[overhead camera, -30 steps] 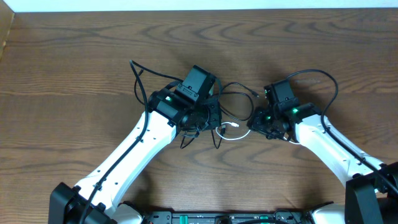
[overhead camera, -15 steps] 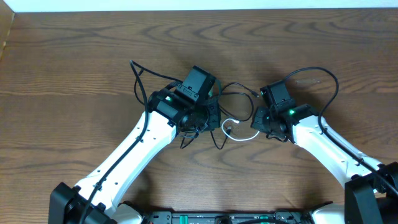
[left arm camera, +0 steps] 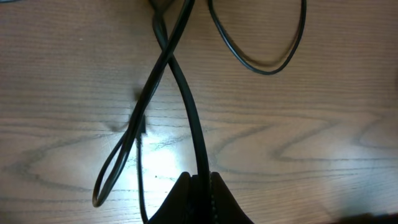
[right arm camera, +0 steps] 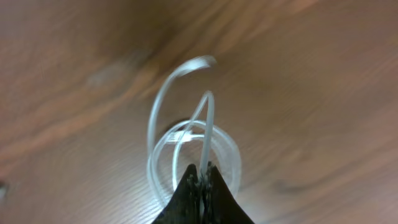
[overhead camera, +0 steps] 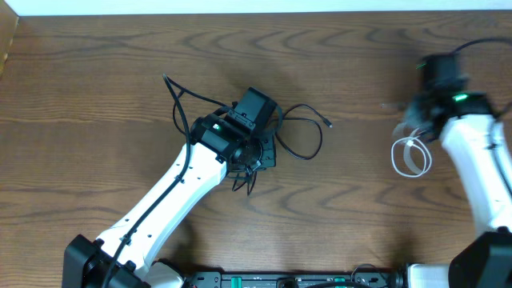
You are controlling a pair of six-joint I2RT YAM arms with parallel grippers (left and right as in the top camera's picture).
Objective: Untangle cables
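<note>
Overhead: thin black flexible cables [overhead camera: 308,136] loop just right of the left gripper [overhead camera: 262,149], mid brown wooden table [overhead camera: 96,80]. A thin white coiled cable [overhead camera: 410,157] lies beside the right gripper [overhead camera: 418,122], far right.
Left wrist: jaws pinched on one black cable [left arm camera: 186,106].
Right wrist: blurred; jaws pinched on the white cable [right arm camera: 209,124].

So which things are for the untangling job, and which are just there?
For the job: thin white cord, pinched in the right fingers; thin black cords, one pinched in the left fingers.
Just there: brown wooden table; thicker black cable on the left arm.
</note>
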